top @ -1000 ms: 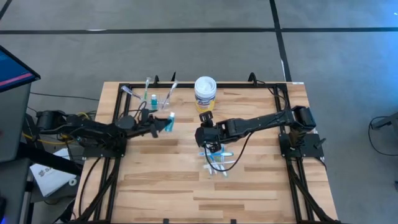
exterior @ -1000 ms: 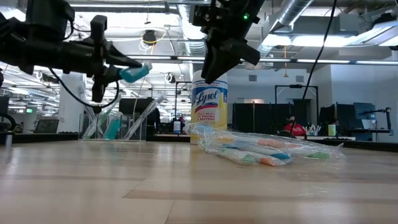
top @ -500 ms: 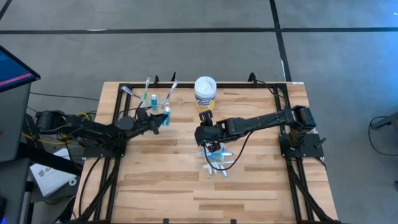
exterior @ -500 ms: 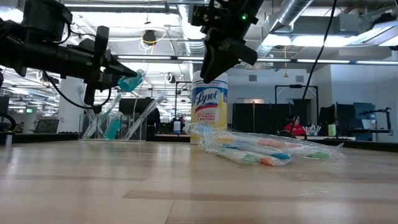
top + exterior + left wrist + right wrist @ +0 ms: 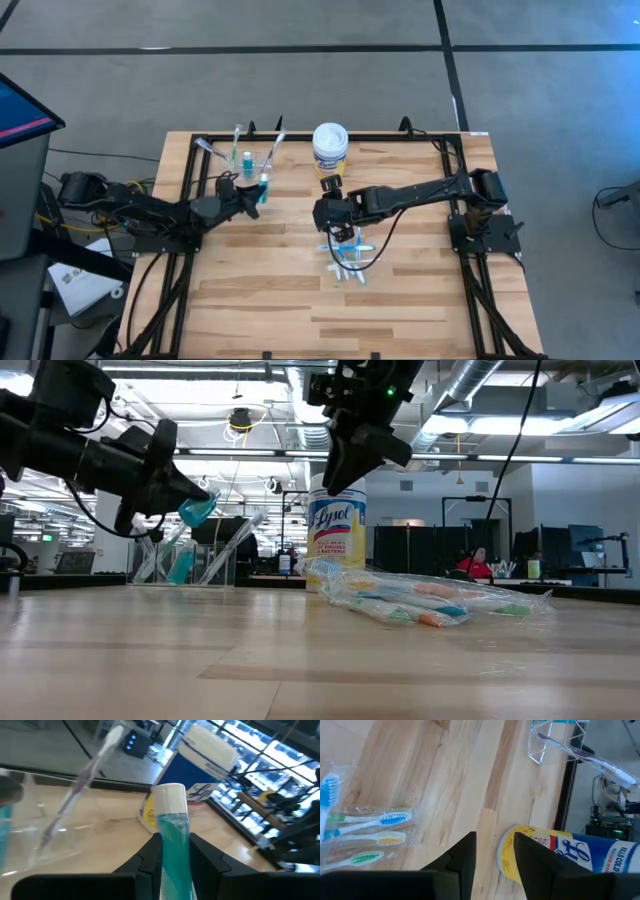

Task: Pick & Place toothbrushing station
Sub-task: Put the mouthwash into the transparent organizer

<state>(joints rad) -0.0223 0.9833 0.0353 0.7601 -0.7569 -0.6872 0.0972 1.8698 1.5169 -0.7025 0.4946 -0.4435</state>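
Toward the worktop's (image 5: 420, 300) middle, wrapped toothbrushes (image 5: 350, 262) lie flat, and the right claw (image 5: 338, 237) hangs just above them, its fingers apart and holding nothing. Farther back, toward the far left corner, the left claw (image 5: 254, 190) grips a teal toothpaste tube (image 5: 263, 187) beside the clear cup (image 5: 250, 160) holding brushes; the white-lidded tub (image 5: 330, 148) stands at the far edge.

A robotics lab in an open industrial hall — two dark arms bolted to a black-framed wooden table (image 5: 400, 290) on grey concrete floor (image 5: 300, 80), with exposed ceiling ducts (image 5: 500, 390), strip lights, and monitor-filled workstations (image 5: 410, 545) behind — nothing domestic.
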